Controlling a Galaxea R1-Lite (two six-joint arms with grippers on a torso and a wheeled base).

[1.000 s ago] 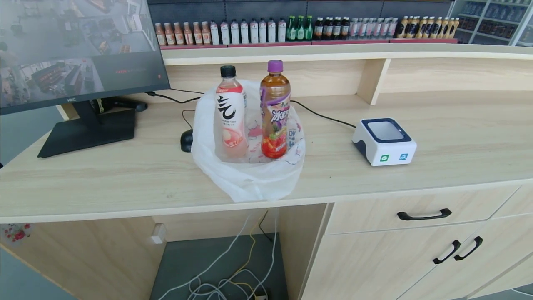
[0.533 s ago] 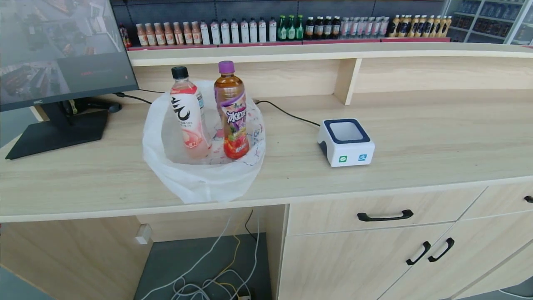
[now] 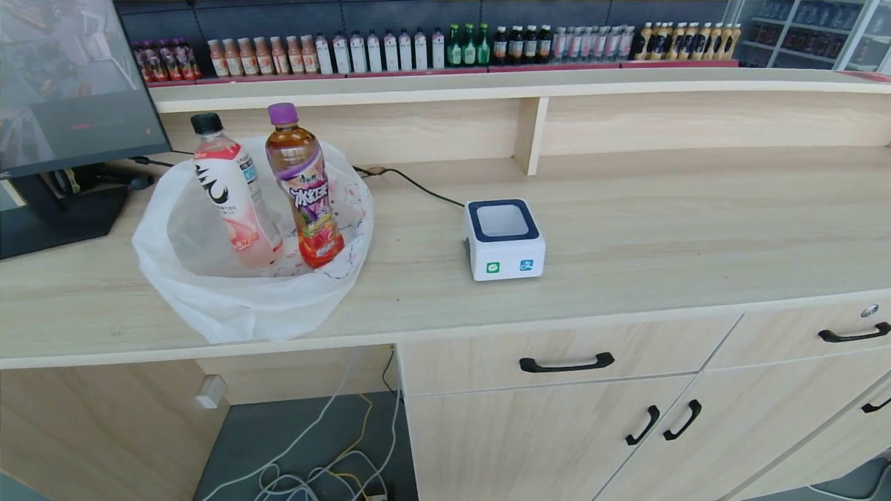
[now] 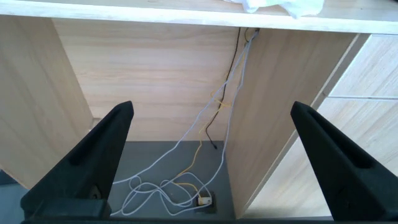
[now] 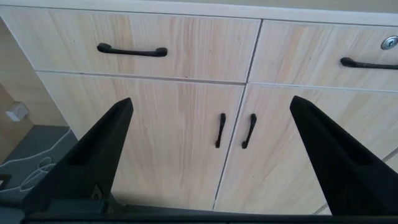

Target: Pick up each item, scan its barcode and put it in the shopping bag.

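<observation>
Left gripper (image 4: 211, 109) low under the worktop (image 3: 661, 229), jaws spread, facing loose cables (image 4: 163, 190); right gripper (image 5: 210, 102) likewise spread before wood-grain cabinet doors (image 5: 155, 143). Head view, left of frame: pink bottle (image 3: 233, 195) and amber bottle (image 3: 306, 188), plastic, upright with caps up, inside the crinkled white shopping bag (image 3: 243, 306). Boxy white scanner (image 3: 503, 239) mid-frame.

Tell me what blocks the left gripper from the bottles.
The countertop does: the left gripper hangs below its edge facing the cable recess, while the pink bottle and tea bottle stand above in the shopping bag.
</observation>
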